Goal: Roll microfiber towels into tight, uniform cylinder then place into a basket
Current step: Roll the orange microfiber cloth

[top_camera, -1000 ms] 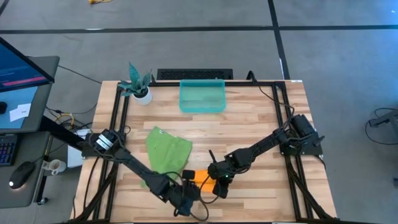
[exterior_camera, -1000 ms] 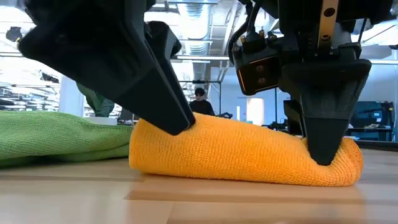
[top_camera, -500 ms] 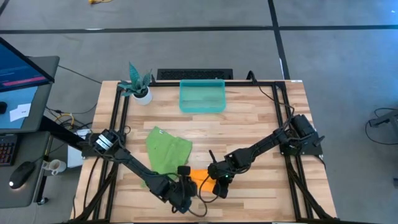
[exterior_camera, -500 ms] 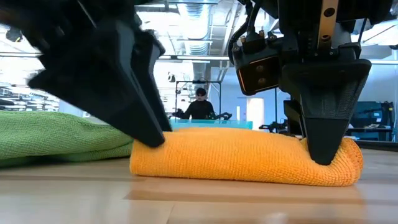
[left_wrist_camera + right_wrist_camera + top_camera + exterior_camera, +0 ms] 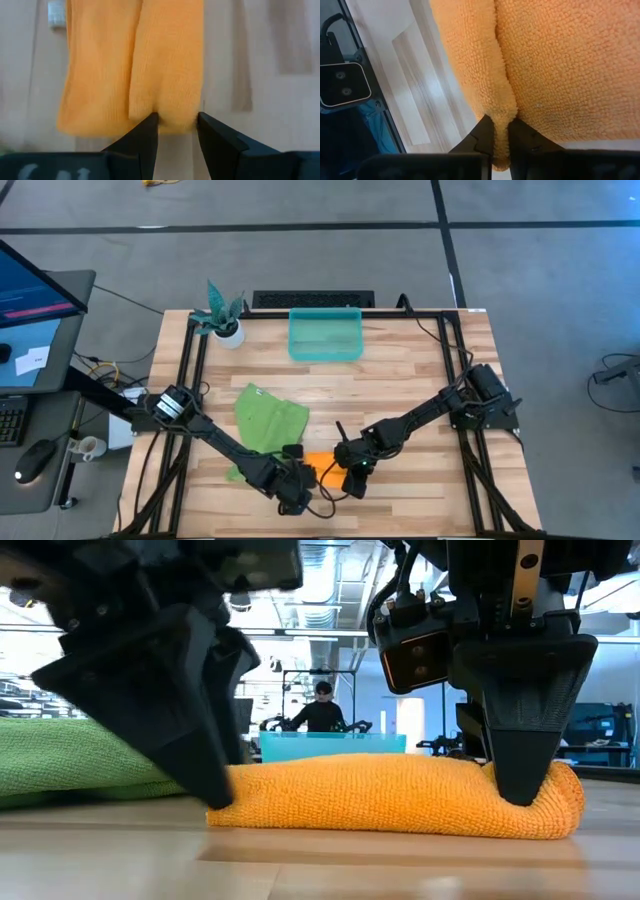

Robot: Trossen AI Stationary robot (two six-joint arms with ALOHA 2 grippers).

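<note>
The orange towel (image 5: 320,464) lies folded into a thick, flattened roll near the table's front edge, lengthwise from left to right. My left gripper (image 5: 176,120) is at its left end, part open, with one finger (image 5: 208,778) down at table level. At the right end, my right gripper (image 5: 501,125) is shut on it. The green towel (image 5: 268,424) lies crumpled on the table just behind and left of the orange one. Far back stands the teal basket (image 5: 325,335). My left gripper has the end of one thick fold (image 5: 170,107) of the orange towel's left end between its two fingertips. The fingers slant down steeply and lie along the towel. The towel rests on the table. My right gripper pinches a narrow ridge of cloth (image 5: 501,107) at the orange towel's right end between its two fingers. They slant down from above (image 5: 522,775) and dent the towel in. The towel lies flat on the table.
A small white pot with a teal plant (image 5: 222,320) stands at the back left beside the basket. Black rails (image 5: 452,370) run along the table's sides. Bare wood lies between the basket and the towels. A person (image 5: 322,710) shows in the room behind.
My left gripper has slid off the top of the orange towel toward the table's left and down to its left end, tipping steeper. The towel's left part, which bulged, now lies lower and flatter. My right gripper has kept its hold in place.
</note>
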